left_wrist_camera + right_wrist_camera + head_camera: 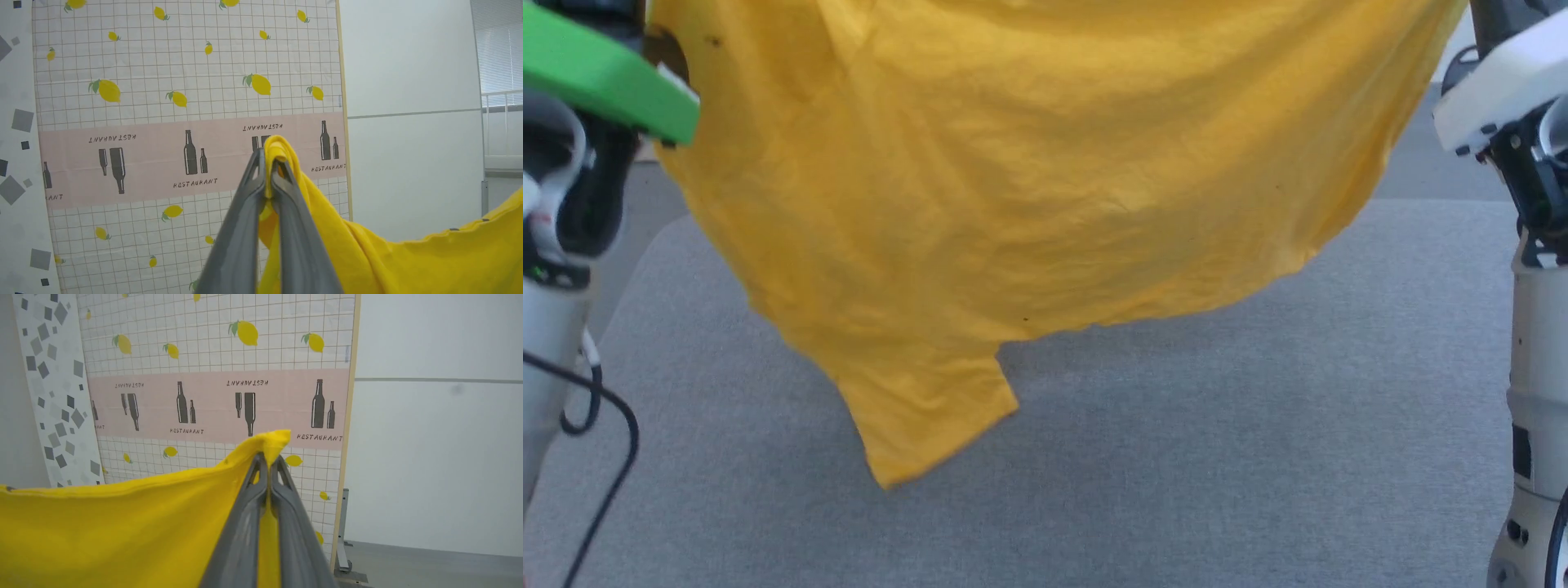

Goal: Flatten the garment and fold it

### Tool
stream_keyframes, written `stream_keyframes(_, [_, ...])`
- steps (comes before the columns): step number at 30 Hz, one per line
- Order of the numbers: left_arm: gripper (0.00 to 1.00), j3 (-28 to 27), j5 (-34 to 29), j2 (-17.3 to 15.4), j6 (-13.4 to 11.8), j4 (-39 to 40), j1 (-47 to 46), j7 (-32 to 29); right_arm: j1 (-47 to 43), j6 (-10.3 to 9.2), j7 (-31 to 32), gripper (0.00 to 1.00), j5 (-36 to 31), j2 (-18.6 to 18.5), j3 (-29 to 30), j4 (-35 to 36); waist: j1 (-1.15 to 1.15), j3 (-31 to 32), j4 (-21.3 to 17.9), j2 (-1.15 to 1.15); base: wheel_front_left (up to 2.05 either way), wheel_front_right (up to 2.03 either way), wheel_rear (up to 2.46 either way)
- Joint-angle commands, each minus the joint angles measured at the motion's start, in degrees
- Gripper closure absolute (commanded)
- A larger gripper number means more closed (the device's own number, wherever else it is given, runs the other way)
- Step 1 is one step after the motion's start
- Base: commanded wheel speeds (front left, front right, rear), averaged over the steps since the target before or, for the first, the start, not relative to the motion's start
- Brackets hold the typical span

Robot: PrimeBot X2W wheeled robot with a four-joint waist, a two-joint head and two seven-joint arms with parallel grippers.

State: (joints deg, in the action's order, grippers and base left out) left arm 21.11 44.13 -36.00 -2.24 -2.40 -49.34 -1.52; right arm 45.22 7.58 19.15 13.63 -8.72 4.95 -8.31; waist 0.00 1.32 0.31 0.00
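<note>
Left hand [266,161] pinches garment [1013,204] edge, right hand [269,460] pinches opposite edge; garment hangs between.

Head looks down, both wrists face lemon-print backdrop [163,102]

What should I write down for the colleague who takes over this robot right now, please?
Left pincer: shut on a bunched edge of the yellow garment.
Right pincer: shut on another edge of it.
Garment: hangs spread between both pincers over the grey surface, plain side to the head camera. One sleeve dangles lowest; I cannot tell whether it touches the surface.
Done: picked up and spread in the air.
Left: lay it flat, smooth it, fold it.
</note>
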Motion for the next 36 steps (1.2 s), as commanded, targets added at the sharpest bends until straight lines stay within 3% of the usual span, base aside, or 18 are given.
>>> stream_keyframes(1, [1.0, 0.61, -0.74, 0.22, 0.7, -1.0, -2.71, -1.11, 1.48, -0.09, 0.13, 1.0, 0.29, -0.21, -0.57, -0.85, 0.0, 1.28, -1.21, 0.0, 0.0, 0.0, 0.0])
stream_keyframes(12, [1.0, 1.77, -0.11, -1.29, 2.45, -5.04, -15.35, -10.76, 7.57, -0.09, 6.78, 1.0, 2.03, -0.39, -3.12, -1.79, 0.0, -2.5, -2.91, 0.0, 0.0, 0.0, 0.0])
stream_keyframes(19, [1.0, 1.79, -1.19, -2.18, 2.62, -8.91, -23.35, -14.23, 16.9, -0.09, 11.21, 1.0, -0.38, 3.34, -1.27, -6.6, 0.0, -12.51, -6.05, 0.0, 0.0, 0.0, 0.0])
stream_keyframes(23, [1.0, 1.37, -3.36, -1.41, 2.81, -11.62, -30.91, -12.62, 24.76, -0.09, 10.12, 1.0, -3.92, 5.03, 0.23, -10.52, 0.0, -20.29, -7.5, 0.0, 0.0, 0.0, 0.0])
stream_keyframes(27, [1.0, 1.66, -6.36, -0.95, 4.81, -13.82, -39.33, -9.32, 33.32, -0.09, 7.27, 1.0, -7.06, 5.68, 0.88, -14.18, 0.0, -28.08, -8.6, 0.0, 0.0, 0.0, 0.0])
stream_keyframes(36, [1.0, 1.67, -9.27, 0.74, 7.91, -18.68, -52.7, -0.45, 47.31, -0.09, -2.93, 1.0, -9.11, 5.82, 3.09, -23.43, 0.0, -40.17, -8.58, 0.0, 0.0, 0.0, 0.0])
